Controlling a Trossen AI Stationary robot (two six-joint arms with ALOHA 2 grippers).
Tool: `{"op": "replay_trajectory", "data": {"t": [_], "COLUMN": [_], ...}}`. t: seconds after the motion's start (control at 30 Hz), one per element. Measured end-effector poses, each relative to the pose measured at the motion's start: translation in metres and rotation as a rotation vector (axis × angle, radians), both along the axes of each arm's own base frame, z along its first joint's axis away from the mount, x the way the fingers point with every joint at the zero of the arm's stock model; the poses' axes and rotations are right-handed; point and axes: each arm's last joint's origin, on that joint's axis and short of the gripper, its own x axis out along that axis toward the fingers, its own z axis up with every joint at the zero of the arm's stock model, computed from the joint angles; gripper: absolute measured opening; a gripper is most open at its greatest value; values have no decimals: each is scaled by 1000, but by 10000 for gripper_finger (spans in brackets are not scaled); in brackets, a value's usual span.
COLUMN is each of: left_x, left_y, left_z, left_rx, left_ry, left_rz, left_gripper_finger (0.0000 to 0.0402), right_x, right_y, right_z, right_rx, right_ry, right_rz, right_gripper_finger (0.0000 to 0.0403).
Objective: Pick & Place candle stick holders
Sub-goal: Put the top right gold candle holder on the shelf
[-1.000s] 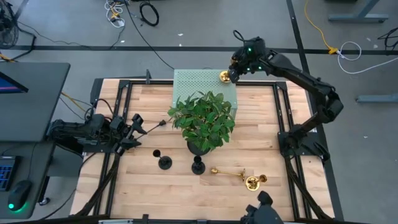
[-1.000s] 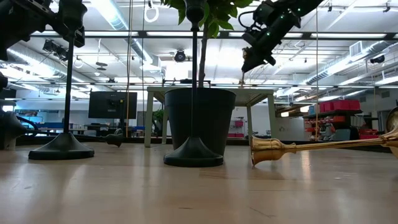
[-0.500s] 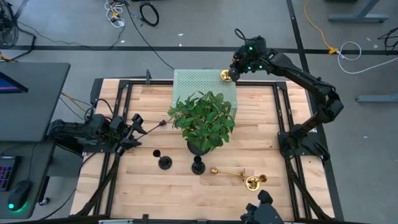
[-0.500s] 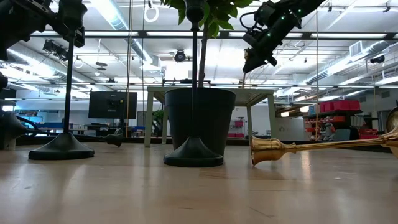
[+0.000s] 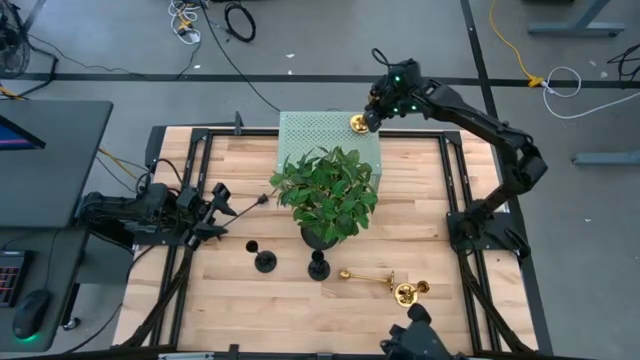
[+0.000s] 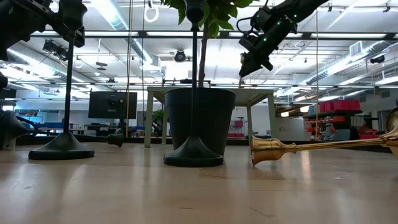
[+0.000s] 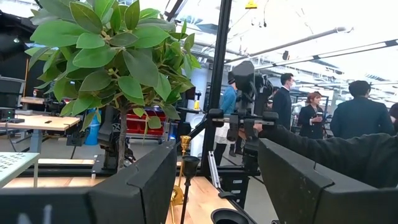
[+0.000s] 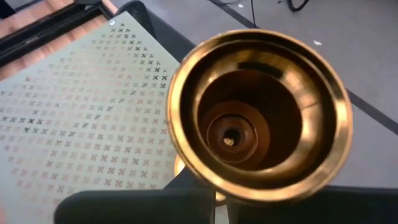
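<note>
The right gripper (image 5: pixel 366 118), clamped on one polished brass holder (image 5: pixel 358 123), is setting it down on the far corner of the perforated green stand (image 5: pixel 305 135), so I'd judge none placed yet. Its twin (image 5: pixel 380 281) lies toppled near two upright matte black holders (image 5: pixel 264 258) beside the plant (image 5: pixel 325 190). The left gripper (image 5: pixel 222 208) waits, fingers apart, at the table's left.
</note>
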Motion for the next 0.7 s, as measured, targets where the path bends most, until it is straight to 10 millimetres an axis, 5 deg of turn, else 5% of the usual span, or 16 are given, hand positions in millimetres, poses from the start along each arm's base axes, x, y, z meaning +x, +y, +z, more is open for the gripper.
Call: {"op": "replay_trajectory", "data": {"t": [0.33,0.7], "left_x": [0,0], "left_y": [0,0], "left_z": [0,0], "left_rx": [-1,0], "left_ry": [0,0], "left_rz": [0,1], "left_gripper_finger": [227,227], "right_x": [2,2], "right_y": [-2,-3], "right_z": [-3,-6], "right_rx": [-5,3], "right_ry": [13,26], "right_rz": [-4,-17], "right_gripper_finger": [4,65]}}
